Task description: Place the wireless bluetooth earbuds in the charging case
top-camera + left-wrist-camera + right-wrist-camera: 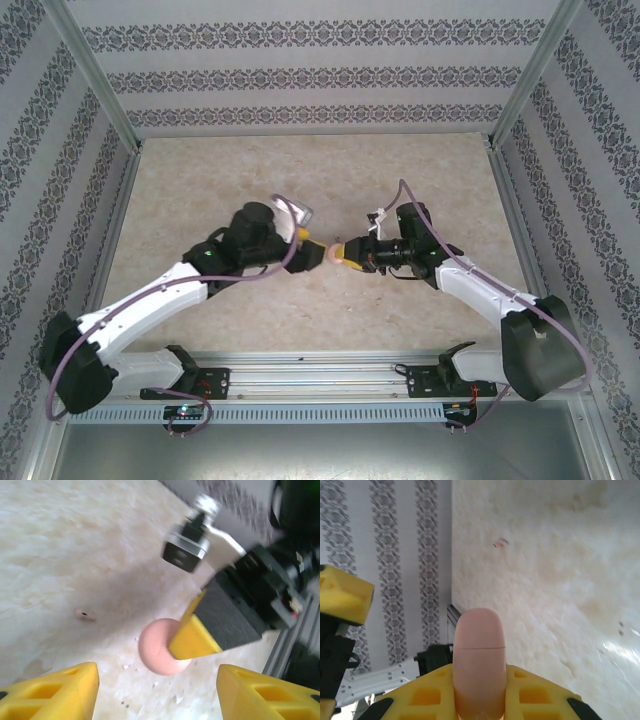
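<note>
Pale marbled tabletop, patterned walls around. Right gripper clamped on pink charging case, lid seam closed, likely steadying it for opening. Left gripper fingers apart, empty, facing case. One earbud loose on tabletop, near case.

A robot test cell in a lab is shown: a marble-patterned worktop is boxed in by walls papered in stripes and framed by aluminium posts. Two arms are bolted to a metal rail at its near edge.
</note>
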Controlling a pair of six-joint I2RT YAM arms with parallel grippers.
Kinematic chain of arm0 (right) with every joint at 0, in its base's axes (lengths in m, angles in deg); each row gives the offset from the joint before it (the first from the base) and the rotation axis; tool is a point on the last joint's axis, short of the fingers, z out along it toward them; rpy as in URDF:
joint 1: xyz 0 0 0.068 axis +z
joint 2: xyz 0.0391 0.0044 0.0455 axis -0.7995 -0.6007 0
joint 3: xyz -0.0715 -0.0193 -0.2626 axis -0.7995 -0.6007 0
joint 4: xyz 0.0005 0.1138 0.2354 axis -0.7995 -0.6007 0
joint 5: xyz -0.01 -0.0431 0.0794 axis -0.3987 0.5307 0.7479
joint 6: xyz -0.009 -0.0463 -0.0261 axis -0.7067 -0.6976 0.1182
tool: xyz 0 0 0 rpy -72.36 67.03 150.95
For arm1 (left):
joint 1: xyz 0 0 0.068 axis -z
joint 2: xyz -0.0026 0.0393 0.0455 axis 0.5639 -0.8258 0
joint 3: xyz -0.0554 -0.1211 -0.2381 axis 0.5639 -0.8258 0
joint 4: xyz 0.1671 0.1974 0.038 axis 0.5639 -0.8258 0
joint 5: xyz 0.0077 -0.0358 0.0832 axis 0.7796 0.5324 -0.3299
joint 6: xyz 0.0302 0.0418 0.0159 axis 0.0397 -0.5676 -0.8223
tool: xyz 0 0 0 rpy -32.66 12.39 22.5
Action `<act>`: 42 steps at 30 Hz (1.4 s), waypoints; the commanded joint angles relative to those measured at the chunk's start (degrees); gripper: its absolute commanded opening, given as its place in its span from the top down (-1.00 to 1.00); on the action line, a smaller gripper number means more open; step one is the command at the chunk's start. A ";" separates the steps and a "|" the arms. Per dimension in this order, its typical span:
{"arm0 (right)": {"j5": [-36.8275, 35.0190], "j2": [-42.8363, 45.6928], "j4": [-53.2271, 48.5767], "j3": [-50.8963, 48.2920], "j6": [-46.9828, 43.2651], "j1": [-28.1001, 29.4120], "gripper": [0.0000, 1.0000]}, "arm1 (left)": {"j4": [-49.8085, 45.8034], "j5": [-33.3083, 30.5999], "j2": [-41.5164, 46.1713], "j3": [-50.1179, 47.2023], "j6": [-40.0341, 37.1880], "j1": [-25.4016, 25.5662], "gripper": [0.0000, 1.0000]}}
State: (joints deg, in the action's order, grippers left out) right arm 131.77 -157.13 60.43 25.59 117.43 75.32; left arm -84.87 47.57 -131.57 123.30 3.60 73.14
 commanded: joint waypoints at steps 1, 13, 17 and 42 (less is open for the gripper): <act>-3.67 2.75 10.32 0.73 6.92 -0.11 0.93 | 5.87 3.88 3.46 -2.96 14.78 -2.65 -0.21; -7.39 5.15 21.62 1.97 15.28 4.35 0.93 | 27.92 17.15 -2.12 -5.26 32.66 -6.48 -0.02; -9.88 6.38 22.47 2.32 15.75 5.87 0.93 | 28.95 16.50 -2.70 -5.56 34.33 -6.73 -0.02; -8.28 7.70 23.68 4.29 15.98 9.08 0.90 | 47.05 24.47 -6.50 -9.01 46.24 -7.41 0.41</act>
State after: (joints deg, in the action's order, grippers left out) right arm 120.67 -149.02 81.68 27.30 134.35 82.51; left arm -45.39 67.43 -136.53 114.47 47.51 65.79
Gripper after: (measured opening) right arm 0.191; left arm 0.298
